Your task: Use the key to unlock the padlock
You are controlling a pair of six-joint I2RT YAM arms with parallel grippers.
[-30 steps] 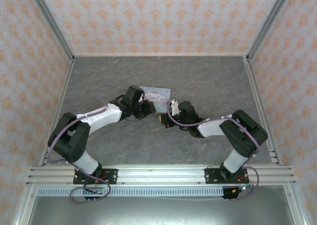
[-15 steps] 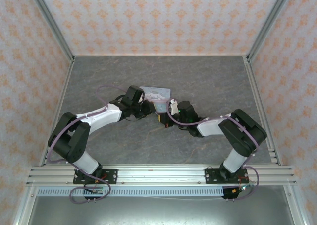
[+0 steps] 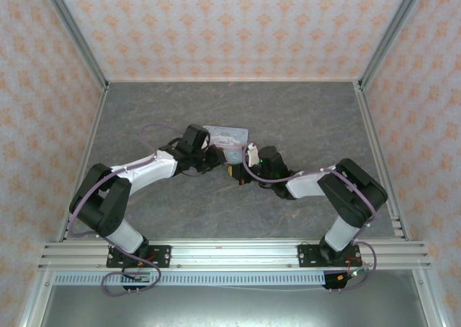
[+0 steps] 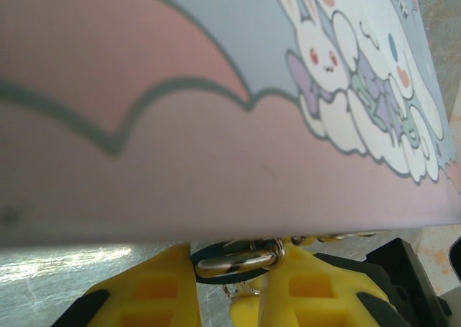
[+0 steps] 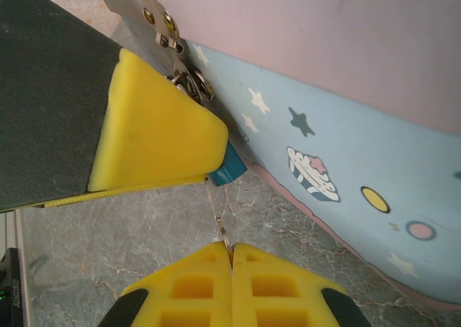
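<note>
Beside tin box point(image 5: 346, 125), padlock point(image 5: 230, 166) (with key point(image 5: 220, 222)).

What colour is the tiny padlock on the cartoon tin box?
Dark teal-blue. The padlock shows best in the right wrist view.

Grey marbled tabletop point(image 3: 302, 118), pale blue cartoon-printed tin box point(image 3: 227, 135) resting on it near the centre
</note>
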